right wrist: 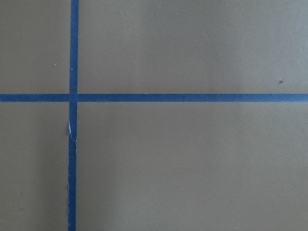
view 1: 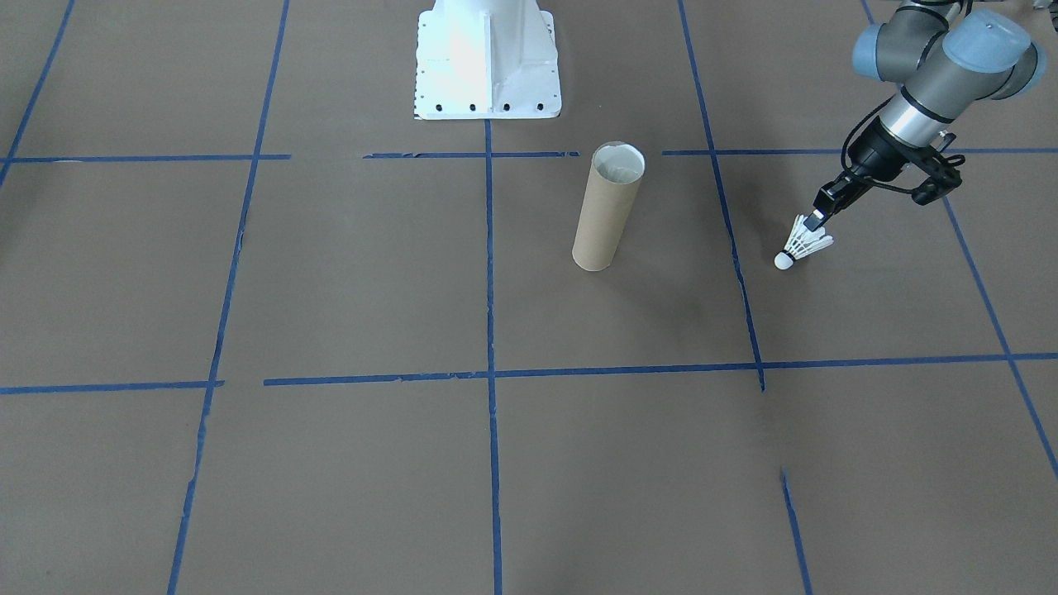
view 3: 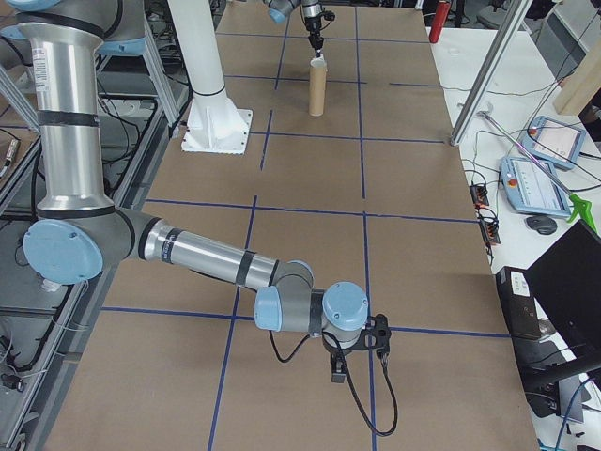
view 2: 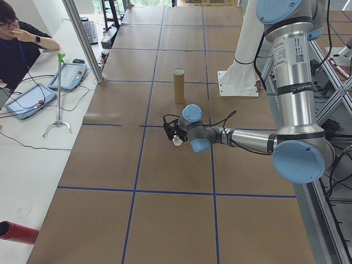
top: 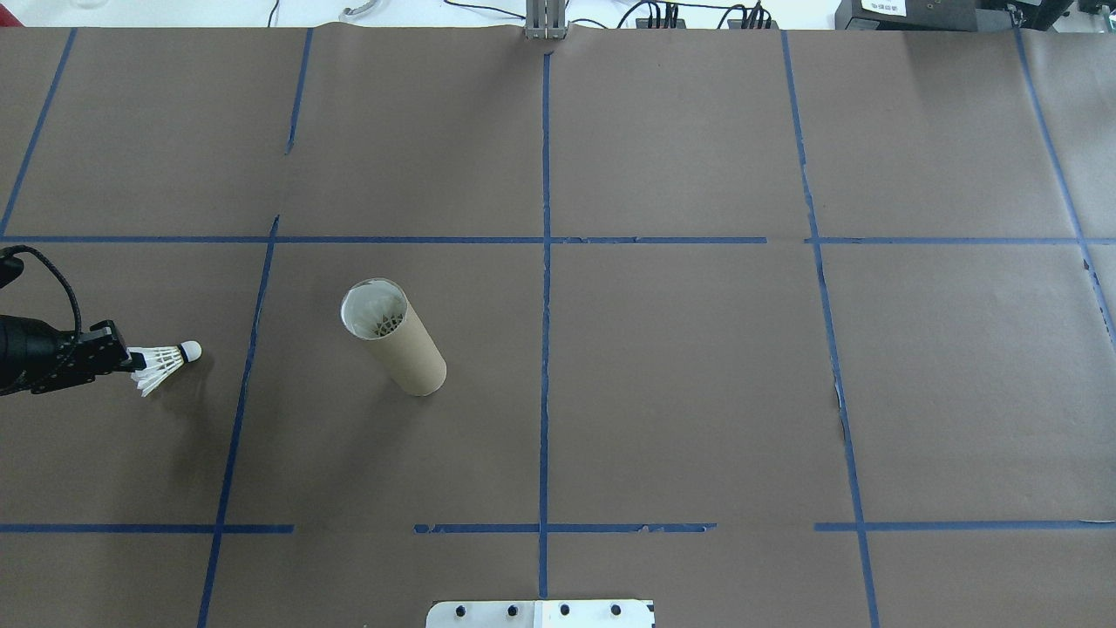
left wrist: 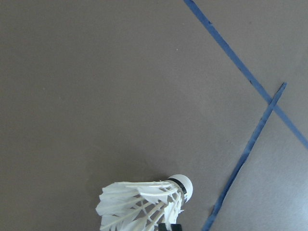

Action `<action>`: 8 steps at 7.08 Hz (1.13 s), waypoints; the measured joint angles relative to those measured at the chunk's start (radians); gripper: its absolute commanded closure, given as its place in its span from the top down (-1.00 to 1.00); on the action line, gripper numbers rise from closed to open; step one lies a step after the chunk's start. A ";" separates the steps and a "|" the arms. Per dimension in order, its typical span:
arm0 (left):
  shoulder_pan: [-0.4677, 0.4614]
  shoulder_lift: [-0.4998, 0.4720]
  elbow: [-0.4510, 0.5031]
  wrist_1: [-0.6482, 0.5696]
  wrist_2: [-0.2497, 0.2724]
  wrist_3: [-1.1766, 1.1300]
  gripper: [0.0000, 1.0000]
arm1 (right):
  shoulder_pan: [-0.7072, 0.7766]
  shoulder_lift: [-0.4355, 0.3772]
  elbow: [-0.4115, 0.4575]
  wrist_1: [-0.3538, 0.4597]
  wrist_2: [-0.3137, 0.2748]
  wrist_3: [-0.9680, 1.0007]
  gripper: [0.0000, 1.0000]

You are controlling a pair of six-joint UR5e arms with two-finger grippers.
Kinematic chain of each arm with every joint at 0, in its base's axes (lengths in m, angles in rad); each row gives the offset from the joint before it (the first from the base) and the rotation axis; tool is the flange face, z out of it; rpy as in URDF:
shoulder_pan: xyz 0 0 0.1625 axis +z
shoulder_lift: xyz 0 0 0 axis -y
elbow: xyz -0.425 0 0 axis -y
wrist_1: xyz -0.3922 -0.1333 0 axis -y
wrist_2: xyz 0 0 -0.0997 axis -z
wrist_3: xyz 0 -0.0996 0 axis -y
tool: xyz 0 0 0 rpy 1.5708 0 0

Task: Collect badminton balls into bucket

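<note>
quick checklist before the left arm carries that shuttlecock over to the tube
1. Grip: left tool is shut on the shuttlecock by its feather skirt, cork tip free. ok
2. Lifted clear of the table: it seems to cast a shadow below, but the gap itself is not clear in any view. cannot tell
3. Tube upright, mouth open and facing up. ok
4. Room in the tube: feathers of another shuttlecock show inside near the mouth; depth left is unclear. cannot tell
5. Path from tool to tube: only bare brown paper and a blue tape line between them. ok
6. Right tool is far off, near the table's other end. ok
</note>
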 measured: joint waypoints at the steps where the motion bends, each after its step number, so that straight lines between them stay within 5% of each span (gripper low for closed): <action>1: -0.008 0.010 -0.052 0.095 -0.018 0.125 -1.00 | 0.000 0.000 0.000 0.000 0.000 0.000 1.00; 6: -0.069 -0.012 -0.398 0.704 -0.035 0.414 -1.00 | 0.000 0.000 0.000 0.000 0.000 0.001 1.00; 8: -0.083 -0.168 -0.501 1.070 0.004 0.489 -1.00 | 0.000 0.000 0.000 0.000 0.000 0.001 1.00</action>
